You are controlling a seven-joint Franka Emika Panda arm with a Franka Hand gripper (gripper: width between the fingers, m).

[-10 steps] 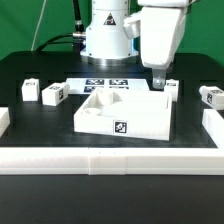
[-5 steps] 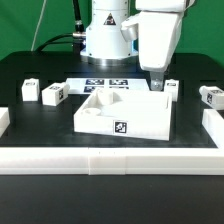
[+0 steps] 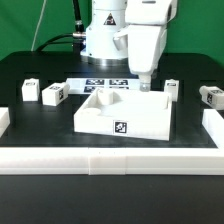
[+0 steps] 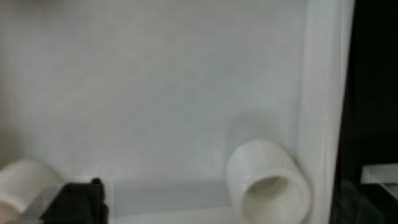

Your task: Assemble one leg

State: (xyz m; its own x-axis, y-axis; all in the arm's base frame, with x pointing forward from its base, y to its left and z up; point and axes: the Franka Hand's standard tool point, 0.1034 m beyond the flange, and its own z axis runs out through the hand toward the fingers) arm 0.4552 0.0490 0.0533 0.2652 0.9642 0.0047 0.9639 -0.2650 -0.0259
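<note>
Several small white tagged legs lie on the black table: two at the exterior view's left, one behind the tray's right corner, one at the far right. My gripper hangs just above the rear wall of the large white tray-like part, holding nothing. In the wrist view the gripper looks down on the tray's white floor. One dark fingertip shows far to one side, so the jaws stand wide open. A rounded white boss lies between them.
The marker board lies behind the tray by the robot base. A white wall runs along the table's front, with white pieces at the left and right edges.
The gripper has moved toward the exterior view's left, from above the leg behind the tray's right corner to over the tray's rear wall. No part has moved.
</note>
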